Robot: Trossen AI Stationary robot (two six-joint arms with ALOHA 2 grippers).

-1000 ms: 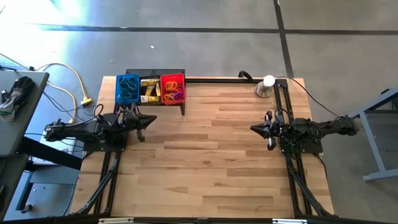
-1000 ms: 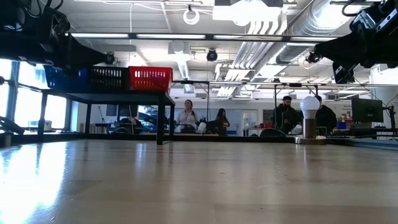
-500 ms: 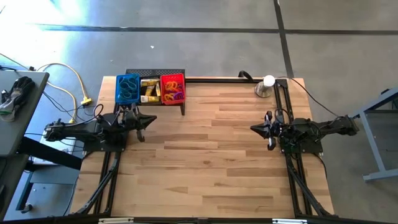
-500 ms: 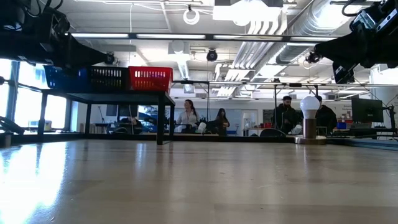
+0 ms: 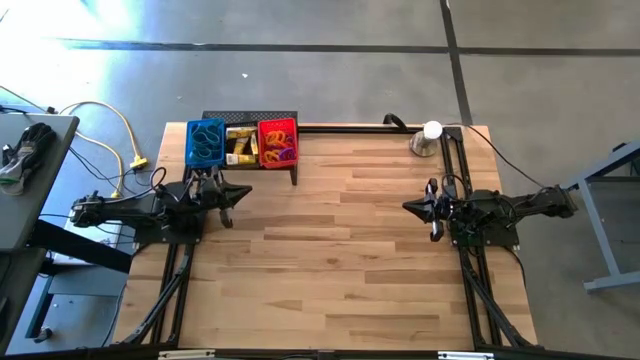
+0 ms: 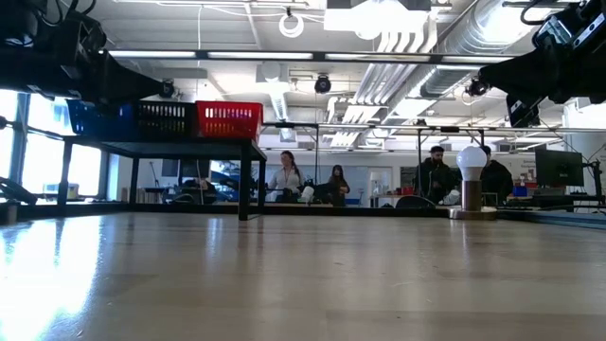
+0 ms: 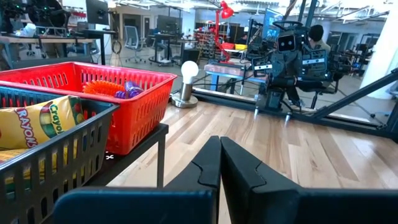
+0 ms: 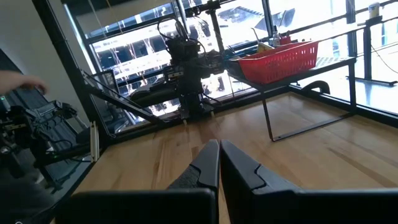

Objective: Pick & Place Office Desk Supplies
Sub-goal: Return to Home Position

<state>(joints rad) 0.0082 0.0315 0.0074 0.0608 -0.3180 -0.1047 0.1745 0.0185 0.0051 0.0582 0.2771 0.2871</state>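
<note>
Motion has ceased: your left gripper [image 7: 219, 140] and right gripper [image 8: 219, 144] sit closed and empty near the tabletop's [image 5: 340, 260] side edges. Crayon boxes [image 5: 240, 146] and elastic loops [image 5: 280, 148] stay binned on the shelf [image 5: 250, 117] at its far-left corner. Task looks done.

A smooth grey concrete floor [image 5: 350, 70], crossed by dark seams, surrounds the pale wooden plank bench [image 5: 340, 270]. At the bench's 9 o'clock stands a grey-topped side table [image 5: 35, 190]. At 10 o'clock a yellow cable [image 5: 137, 157] loops over the floor, and at 3 o'clock stands a grey metal frame [image 5: 610, 210]. Seen level, the room is an open workshop with white ceiling ducts and pipes [image 6: 426, 38], long strip lights [image 6: 180, 54], bright windows [image 6: 11, 142] at 9 o'clock and several people [image 6: 284, 177] far behind.
</note>
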